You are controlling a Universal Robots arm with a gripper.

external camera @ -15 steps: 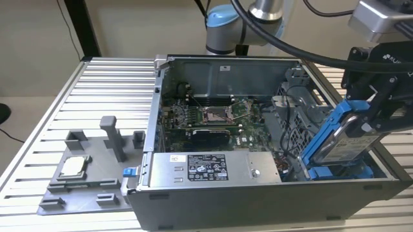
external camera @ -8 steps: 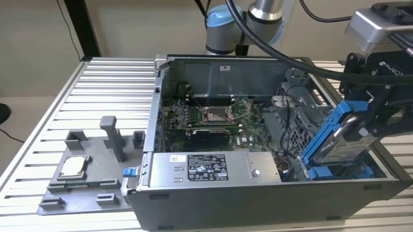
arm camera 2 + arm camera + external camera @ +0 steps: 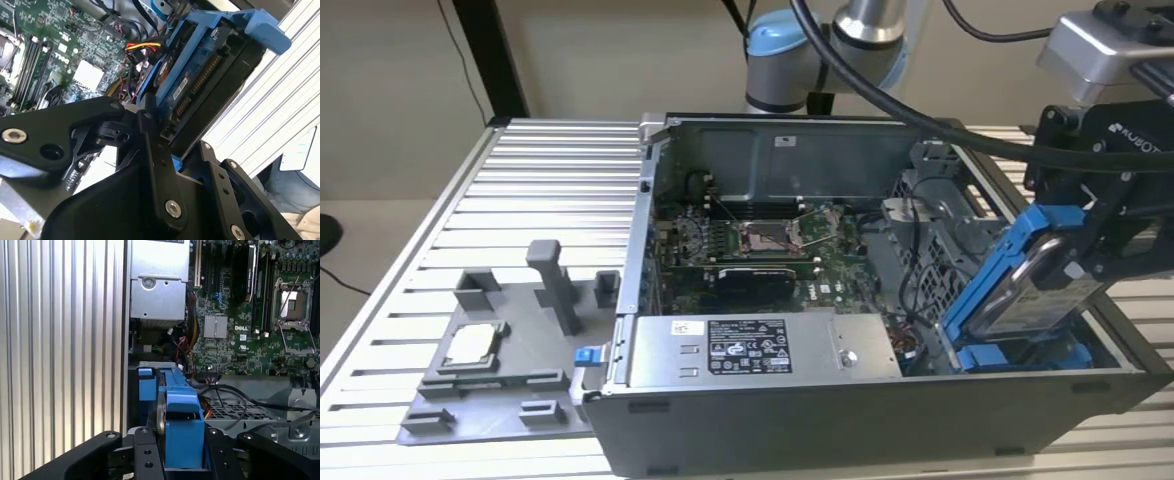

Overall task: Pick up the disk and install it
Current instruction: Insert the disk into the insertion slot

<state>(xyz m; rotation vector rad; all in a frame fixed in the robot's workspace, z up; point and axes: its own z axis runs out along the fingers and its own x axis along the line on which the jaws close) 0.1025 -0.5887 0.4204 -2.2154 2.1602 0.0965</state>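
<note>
The disk (image 3: 1031, 285), silver-grey metal in a blue plastic frame, hangs tilted on edge over the open computer case's (image 3: 854, 420) corner at the exterior view's right. My gripper (image 3: 1070, 262) is shut on it from above. In both wrist views the black fingers (image 3: 145, 452) clamp the two sides of the blue-framed disk (image 3: 183, 432). The second wrist view shows the disk's (image 3: 200, 82) connector edge, with the gripper (image 3: 182, 145) closed around it. Its lower end sits just above blue bay parts (image 3: 1014, 355) inside the case.
Inside the case lie the green motherboard (image 3: 761, 240) and a large grey labelled box (image 3: 747, 345). Cables (image 3: 142, 47) run beside the disk. A grey fixture plate (image 3: 494, 400) at the exterior view's left holds a small square silver chip (image 3: 470, 345).
</note>
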